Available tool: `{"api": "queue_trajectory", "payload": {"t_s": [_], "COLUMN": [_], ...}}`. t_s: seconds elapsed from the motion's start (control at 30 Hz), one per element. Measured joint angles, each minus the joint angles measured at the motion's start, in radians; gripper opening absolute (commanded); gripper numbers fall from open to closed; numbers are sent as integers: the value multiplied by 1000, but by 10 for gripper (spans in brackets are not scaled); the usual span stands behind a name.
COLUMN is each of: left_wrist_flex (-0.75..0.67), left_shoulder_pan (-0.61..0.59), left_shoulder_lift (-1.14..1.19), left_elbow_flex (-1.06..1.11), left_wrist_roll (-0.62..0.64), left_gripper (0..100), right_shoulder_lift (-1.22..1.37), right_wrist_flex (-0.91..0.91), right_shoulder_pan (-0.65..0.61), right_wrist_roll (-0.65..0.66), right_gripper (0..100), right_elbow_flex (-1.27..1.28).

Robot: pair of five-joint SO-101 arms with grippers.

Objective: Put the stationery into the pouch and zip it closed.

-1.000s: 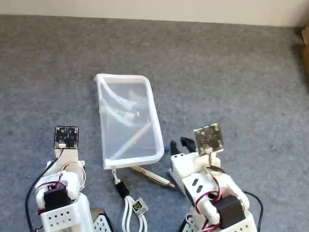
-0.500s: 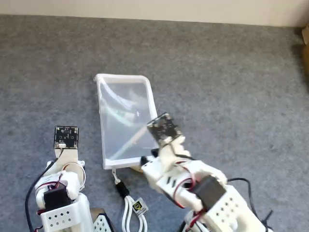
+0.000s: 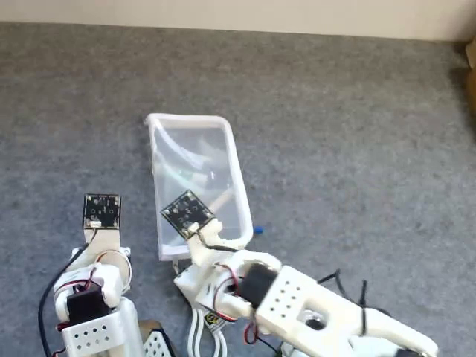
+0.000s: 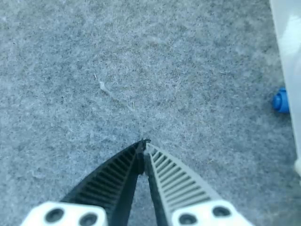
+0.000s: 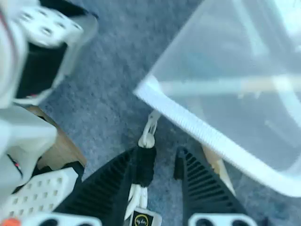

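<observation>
The clear pouch (image 3: 195, 175) with a white zipper rim lies on the grey carpet, with pens (image 3: 192, 177) inside it. My right arm stretches across its near end. My right gripper (image 5: 160, 165) is open just off the pouch's (image 5: 235, 89) near corner. The strap's black toggle (image 5: 145, 165) sits between its fingers, against one finger, below the white zipper pull (image 5: 149, 131). A wooden pencil (image 5: 214, 162) lies partly under the pouch rim beside the other finger. My left gripper (image 4: 143, 142) is shut and empty over bare carpet left of the pouch.
A small blue cap (image 3: 257, 230) lies on the carpet by the pouch's near right corner, and the blue cap (image 4: 281, 100) sits close to the pouch edge (image 4: 288, 42). The white strap loop (image 3: 202, 321) with a tag trails toward the front. The left arm's base (image 5: 33, 75) stands close beside my right gripper.
My right arm has swung left from the pouch's right side, across its near end, to the strap and zipper pull. The left arm has not moved.
</observation>
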Motion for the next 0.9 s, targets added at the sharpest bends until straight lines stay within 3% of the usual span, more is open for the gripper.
{"api": "queue_trajectory", "payload": {"t_s": [0.3,0.9], "left_wrist_flex": [0,0], "left_shoulder_pan": [0,0], "left_shoulder_lift": [0,0], "left_elbow_flex": [0,0], "left_wrist_roll": [0,0], "left_gripper": [8,8], "right_shoulder_lift": [213,390], "right_wrist_flex": [-35,-146], "right_shoulder_pan": [-77,-87], "right_wrist_roll": [-48,-48], "right_gripper": [189,187], "right_elbow_flex": [0,-34]}}
